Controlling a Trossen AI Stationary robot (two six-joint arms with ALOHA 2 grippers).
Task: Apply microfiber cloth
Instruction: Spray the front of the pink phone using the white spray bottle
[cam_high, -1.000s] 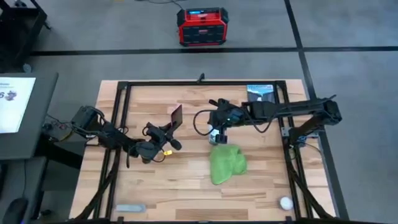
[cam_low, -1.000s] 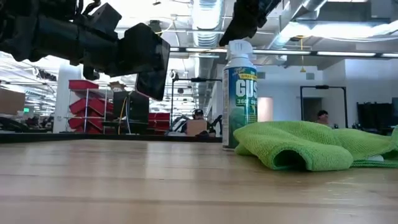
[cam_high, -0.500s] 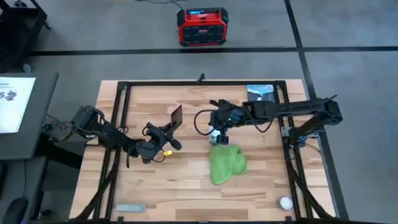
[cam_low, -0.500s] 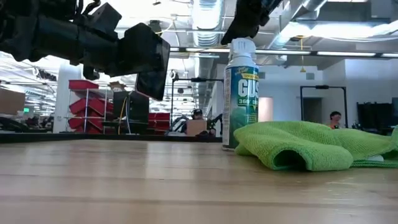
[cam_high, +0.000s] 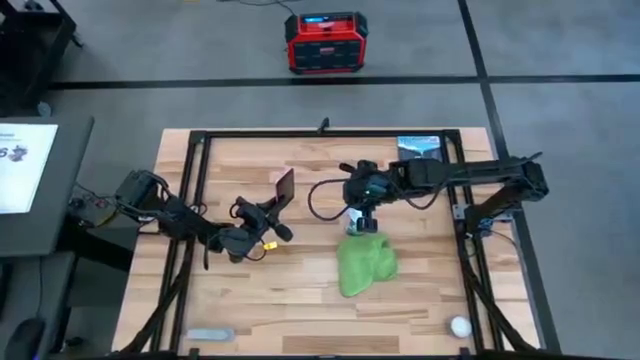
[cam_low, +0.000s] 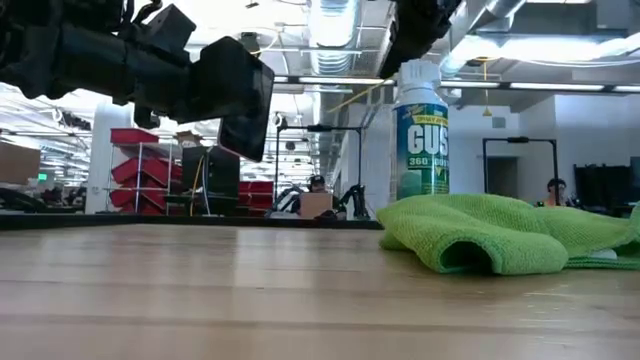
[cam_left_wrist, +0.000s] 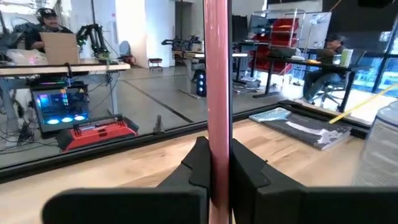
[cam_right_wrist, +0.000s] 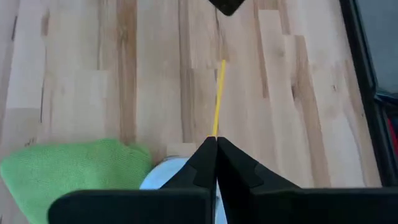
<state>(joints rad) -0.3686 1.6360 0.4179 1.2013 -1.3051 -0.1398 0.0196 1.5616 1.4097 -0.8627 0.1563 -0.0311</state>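
The bright green microfiber cloth (cam_high: 365, 265) lies bunched on the wooden table right of centre, also seen in the low view (cam_low: 490, 230). At its far edge a white spray can (cam_low: 420, 140) stands upright, with my right gripper (cam_high: 362, 220) shut on its top. The can's base is hidden behind the cloth. A thin yellow straw (cam_right_wrist: 217, 99) sticks out from the can's top. Left of centre, my left gripper (cam_high: 272, 208) is shut on a pink phone (cam_high: 283, 186) held above the table. My left gripper pinches the phone's lower part (cam_left_wrist: 217, 149) between its two fingers, one on each flat face. The phone stands on edge above the fingers, upright and lifted clear of the table. My right gripper comes at the can's top (cam_low: 418, 68) from above, slanting down. Its fingers (cam_right_wrist: 205, 158) are shut where the yellow straw leaves the can, and they hide the place of contact. The can hangs or stands upright below them.
A black frame (cam_high: 190, 200) runs round the table. A dark printed packet (cam_high: 418, 148) lies at the far right, a white ball (cam_high: 459, 325) near the front right corner, a grey object (cam_high: 210, 334) at the front left. A red-and-black device (cam_high: 325, 42) stands on the floor beyond.
My right gripper has gone toward the table's right edge with the spray can, which has stayed upright and now stands behind the cloth's far edge.
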